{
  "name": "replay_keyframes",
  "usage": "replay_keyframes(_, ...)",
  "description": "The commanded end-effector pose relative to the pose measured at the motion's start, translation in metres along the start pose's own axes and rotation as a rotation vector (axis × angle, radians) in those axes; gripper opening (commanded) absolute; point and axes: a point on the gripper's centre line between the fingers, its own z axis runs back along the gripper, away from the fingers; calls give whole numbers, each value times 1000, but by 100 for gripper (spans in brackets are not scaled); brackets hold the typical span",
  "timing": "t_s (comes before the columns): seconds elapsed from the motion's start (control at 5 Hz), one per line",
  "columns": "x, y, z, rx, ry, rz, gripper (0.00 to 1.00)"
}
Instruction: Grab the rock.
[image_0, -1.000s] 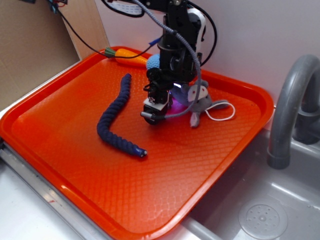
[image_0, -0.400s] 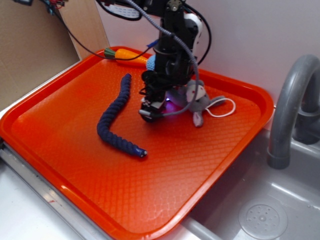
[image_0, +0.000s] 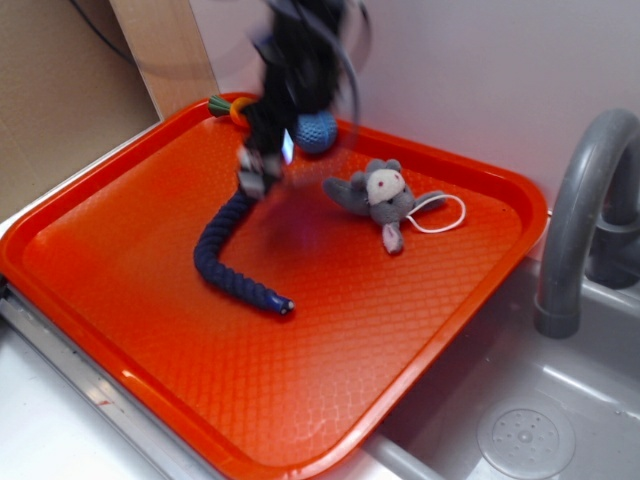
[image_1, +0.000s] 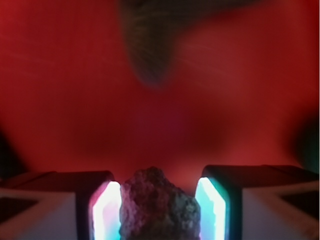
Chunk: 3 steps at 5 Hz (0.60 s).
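The rock (image_1: 156, 207), a rough brown-grey lump, sits between my lit fingers (image_1: 107, 210) in the wrist view, pressed against both pads. My gripper (image_1: 159, 186) is shut on it, above the orange tray (image_1: 60, 100). In the exterior view the gripper (image_0: 258, 176) is motion-blurred and hangs over the upper end of the dark blue rope (image_0: 222, 250), left of the blue ball (image_0: 316, 131). In that view the blur of the gripper hides the rock.
A grey plush mouse (image_0: 380, 192) with a white cord lies right of centre on the tray (image_0: 470, 280). A carrot toy (image_0: 224, 106) lies at the back rim. A grey faucet (image_0: 572, 220) and sink (image_0: 520, 432) stand to the right, cardboard (image_0: 60, 90) at the left.
The gripper has lifted from beside the mouse and swung left and back toward the rope's upper end, carrying the rock. The mouse and the blue ball are now uncovered.
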Motion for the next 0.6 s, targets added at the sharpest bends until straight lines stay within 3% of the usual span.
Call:
replay_keyframes(0.0, -92, -13, 88, -22, -162, 481, 0)
replay_keyframes(0.2, -117, -23, 100, -16, -204, 646, 0)
replay_keyframes(0.4, -123, -28, 99, -23, -258, 693, 0)
